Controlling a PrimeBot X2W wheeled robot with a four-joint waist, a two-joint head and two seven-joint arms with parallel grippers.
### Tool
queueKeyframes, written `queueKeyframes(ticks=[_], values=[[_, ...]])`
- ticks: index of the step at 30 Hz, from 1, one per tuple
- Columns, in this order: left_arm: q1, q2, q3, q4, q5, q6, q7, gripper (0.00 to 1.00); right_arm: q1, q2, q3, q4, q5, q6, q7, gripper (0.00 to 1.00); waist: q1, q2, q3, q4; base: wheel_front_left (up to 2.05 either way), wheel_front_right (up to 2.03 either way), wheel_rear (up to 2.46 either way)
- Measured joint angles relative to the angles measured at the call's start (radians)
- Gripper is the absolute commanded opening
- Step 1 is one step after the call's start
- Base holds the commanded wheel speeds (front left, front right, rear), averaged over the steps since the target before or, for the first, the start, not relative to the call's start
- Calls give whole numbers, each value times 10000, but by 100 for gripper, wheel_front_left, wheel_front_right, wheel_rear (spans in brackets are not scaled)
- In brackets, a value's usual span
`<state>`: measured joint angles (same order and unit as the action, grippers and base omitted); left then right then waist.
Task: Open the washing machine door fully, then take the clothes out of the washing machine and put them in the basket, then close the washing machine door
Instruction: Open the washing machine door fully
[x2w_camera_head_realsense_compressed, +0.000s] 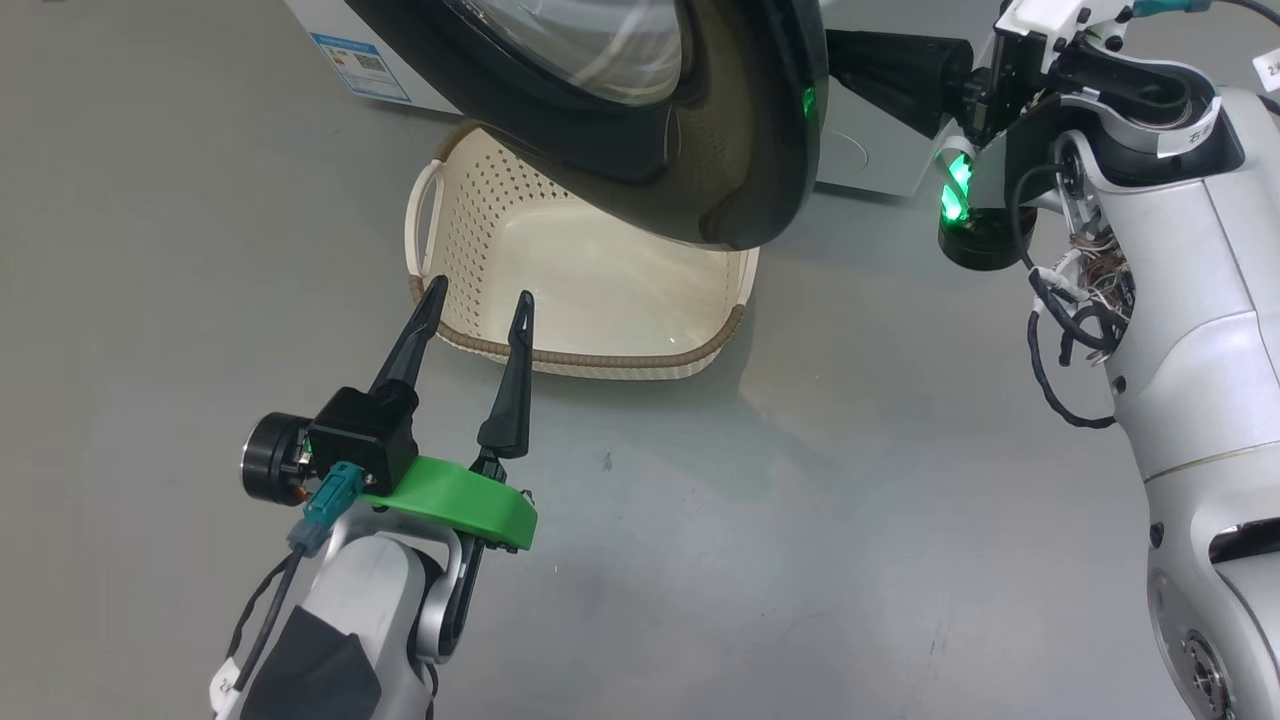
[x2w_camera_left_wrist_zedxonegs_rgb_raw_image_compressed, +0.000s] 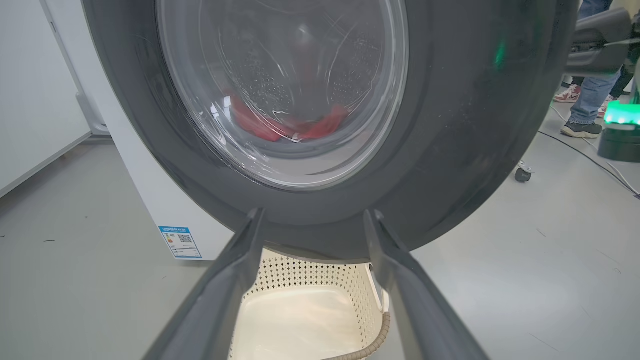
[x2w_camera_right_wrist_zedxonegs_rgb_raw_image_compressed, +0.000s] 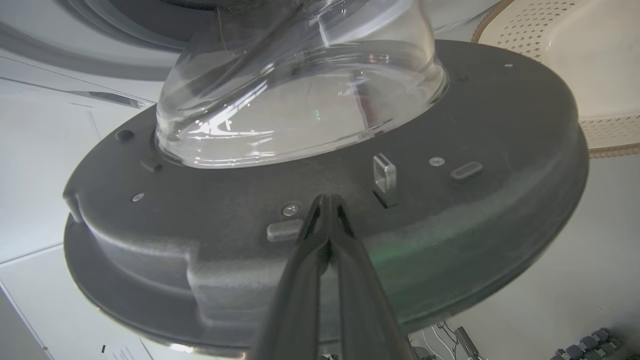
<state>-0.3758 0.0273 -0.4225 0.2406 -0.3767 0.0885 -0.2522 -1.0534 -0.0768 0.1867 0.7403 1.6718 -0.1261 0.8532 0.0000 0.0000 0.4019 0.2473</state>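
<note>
The washing machine door (x2w_camera_head_realsense_compressed: 740, 150) stands swung out over the cream basket (x2w_camera_head_realsense_compressed: 600, 362), which lies empty on the floor. Red clothes (x2w_camera_left_wrist_zedxonegs_rgb_raw_image_compressed: 285, 125) show through the door's glass bowl (x2w_camera_left_wrist_zedxonegs_rgb_raw_image_compressed: 280, 85), inside the drum of the white washing machine (x2w_camera_left_wrist_zedxonegs_rgb_raw_image_compressed: 145, 190). My left gripper (x2w_camera_head_realsense_compressed: 478, 300) is open and empty, its tips above the basket's near rim, just below the door (x2w_camera_left_wrist_zedxonegs_rgb_raw_image_compressed: 450, 150). In the right wrist view my right gripper (x2w_camera_right_wrist_zedxonegs_rgb_raw_image_compressed: 327, 200) is shut on nothing. Its tips rest against the door's dark inner face (x2w_camera_right_wrist_zedxonegs_rgb_raw_image_compressed: 200, 225), beside the latch hook (x2w_camera_right_wrist_zedxonegs_rgb_raw_image_compressed: 385, 175).
Grey floor spreads all around. My right arm (x2w_camera_head_realsense_compressed: 1150, 200) reaches in from the right, behind the door's edge. A person's legs and shoes (x2w_camera_left_wrist_zedxonegs_rgb_raw_image_compressed: 590, 100) stand beyond the door, with a caster wheel (x2w_camera_left_wrist_zedxonegs_rgb_raw_image_compressed: 522, 174) and a cable on the floor nearby.
</note>
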Motion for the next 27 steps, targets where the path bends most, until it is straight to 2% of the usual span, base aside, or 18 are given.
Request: queueKeyframes(ticks=[13, 20, 22, 25, 27], values=[[105, 0, -10, 0, 2, 0, 0, 100, 294, 13, 736, -297, 456, 0, 121, 0, 0, 0, -68, -30, 0, 0, 0], [121, 2, 67, 12, 19, 2, 0, 100, 427, 56, 711, -370, 219, 17, -495, 0, 0, 0, -142, -92, 0, 0, 0], [126, 2, 81, 19, 19, 2, 0, 100, 505, 50, 700, -376, -23, 178, -704, 0, 0, 0, -220, -118, 0, 0, 0], [143, 2, 134, 42, 19, 2, 0, 100, 714, -174, 798, -397, -554, 627, -1193, 0, 0, 0, -376, -165, 0, 0, 0], [178, 2, 201, 58, 19, 2, 0, 100, 857, -527, 1016, -506, -1122, 1089, -1551, 0, 0, 0, -499, -202, 0, 0, 0]])
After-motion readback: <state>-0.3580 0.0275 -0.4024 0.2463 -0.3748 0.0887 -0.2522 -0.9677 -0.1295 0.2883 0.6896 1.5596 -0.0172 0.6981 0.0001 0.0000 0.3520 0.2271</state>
